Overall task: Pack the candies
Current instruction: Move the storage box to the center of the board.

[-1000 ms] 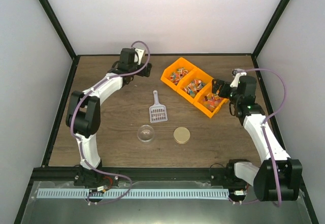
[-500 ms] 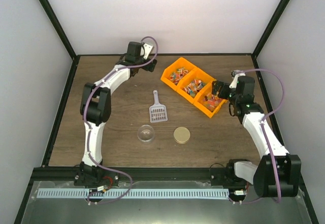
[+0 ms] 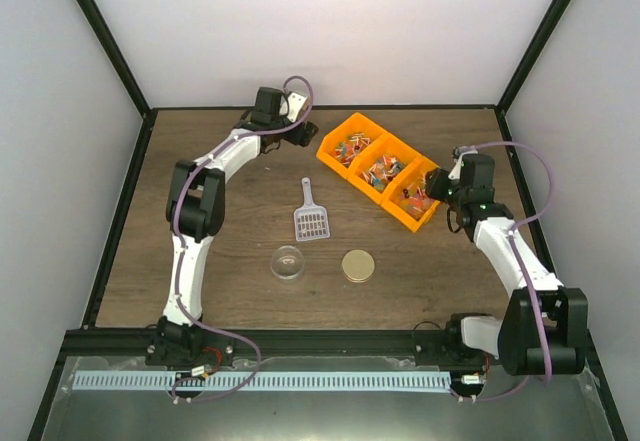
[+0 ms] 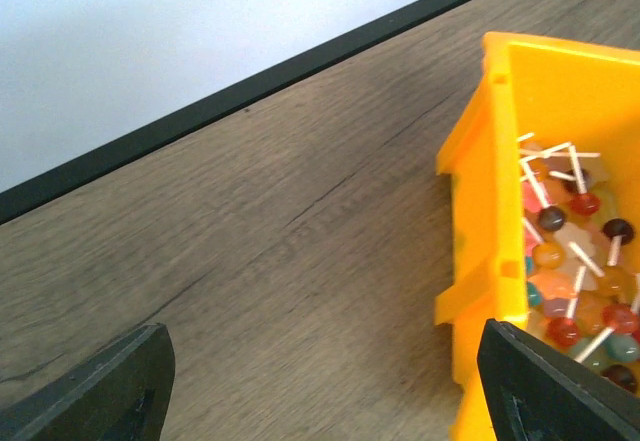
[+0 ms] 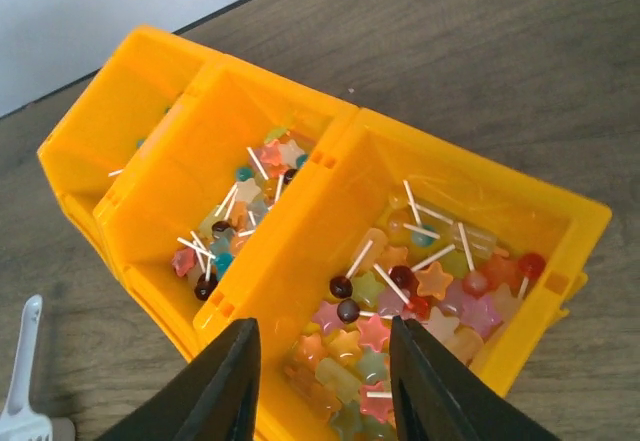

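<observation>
Bins (image 5: 290, 261): three, orange, sitting wall to wall in a diagonal row.
Candies (image 5: 420, 291): lying in all three bins, too many to count.
Scoop (image 3: 311, 216): one, lying flat, apart from the bins.
Clear bowl (image 3: 288, 262): one, possibly upside down, sitting near one gold lid (image 3: 358, 266).
Left gripper (image 4: 325, 386): hovering beside the far-end bin, fingers standing spread wide, gripping nothing.
Right gripper (image 5: 325, 381): hanging over the near-end bin, fingers standing partly apart, pinching nothing.

Reaches the left arm (image 3: 228, 151) far forward, elbow raised, left gripper (image 3: 292, 111) angled inward with jaws spread wide; bends the right arm (image 3: 505, 246) forward too, right gripper (image 3: 438, 185) pointing inward and tipped downward, its fingers (image 5: 228, 386) parted only narrowly
</observation>
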Tool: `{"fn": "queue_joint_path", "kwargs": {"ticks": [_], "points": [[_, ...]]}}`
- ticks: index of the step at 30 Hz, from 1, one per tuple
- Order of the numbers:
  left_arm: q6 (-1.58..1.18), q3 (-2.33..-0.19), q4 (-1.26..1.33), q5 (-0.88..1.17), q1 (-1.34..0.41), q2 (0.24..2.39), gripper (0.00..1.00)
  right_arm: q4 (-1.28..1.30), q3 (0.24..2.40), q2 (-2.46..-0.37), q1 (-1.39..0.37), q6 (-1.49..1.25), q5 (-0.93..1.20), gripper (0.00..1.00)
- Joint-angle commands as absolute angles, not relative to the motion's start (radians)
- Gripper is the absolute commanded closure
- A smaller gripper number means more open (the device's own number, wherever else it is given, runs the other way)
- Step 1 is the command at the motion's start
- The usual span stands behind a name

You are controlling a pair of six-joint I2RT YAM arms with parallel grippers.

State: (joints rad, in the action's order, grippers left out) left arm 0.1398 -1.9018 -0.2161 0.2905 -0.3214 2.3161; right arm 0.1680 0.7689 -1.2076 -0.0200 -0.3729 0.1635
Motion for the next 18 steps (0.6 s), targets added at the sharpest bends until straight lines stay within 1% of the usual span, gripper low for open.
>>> {"fn": "queue_joint_path", "kwargs": {"ticks": [1, 2, 3, 5, 7, 8, 11, 12, 13, 15, 17, 18], "points": [[0.082, -1.914, -0.182, 0.338, -0.325, 2.310, 0.16, 0.071, 0.723, -1.218, -0.015, -0.326, 0.102, 0.34], [0.073, -1.898, -0.171, 0.320, -0.325, 2.296, 0.16, -0.003, 0.692, -1.213, -0.015, -0.285, 0.083, 0.11], [0.061, -1.876, -0.160, 0.305, -0.325, 2.278, 0.16, -0.099, 0.645, -1.205, -0.015, -0.235, 0.070, 0.02], [0.050, -1.821, -0.137, 0.291, -0.325, 2.236, 0.15, -0.379, 0.515, -1.188, -0.015, -0.124, 0.051, 0.00], [0.034, -1.735, -0.107, 0.281, -0.325, 2.174, 0.15, -0.785, 0.356, -1.204, -0.015, -0.065, -0.011, 0.00], [0.024, -1.695, -0.089, 0.277, -0.325, 2.148, 0.15, -0.936, 0.290, -1.236, -0.014, -0.034, -0.035, 0.00], [-0.016, -1.586, -0.046, 0.257, -0.321, 2.066, 0.10, -0.986, 0.292, -1.379, 0.000, -0.055, -0.053, 0.00], [-0.038, -1.559, -0.038, 0.250, -0.319, 2.041, 0.09, -1.038, 0.284, -1.408, 0.001, -0.057, -0.028, 0.00], [-0.057, -1.536, -0.030, 0.248, -0.316, 2.020, 0.09, -1.036, 0.298, -1.414, 0.005, -0.084, -0.015, 0.00], [-0.075, -1.493, -0.017, 0.250, -0.315, 1.977, 0.09, -1.118, 0.279, -1.458, 0.003, -0.064, 0.034, 0.00], [-0.077, -1.460, -0.009, 0.252, -0.314, 1.947, 0.08, -1.330, 0.208, -1.547, 0.004, -0.056, 0.068, 0.00], [-0.077, -1.448, -0.014, 0.245, -0.314, 1.938, 0.07, -1.326, 0.215, -1.541, 0.008, -0.055, 0.083, 0.00]]}}
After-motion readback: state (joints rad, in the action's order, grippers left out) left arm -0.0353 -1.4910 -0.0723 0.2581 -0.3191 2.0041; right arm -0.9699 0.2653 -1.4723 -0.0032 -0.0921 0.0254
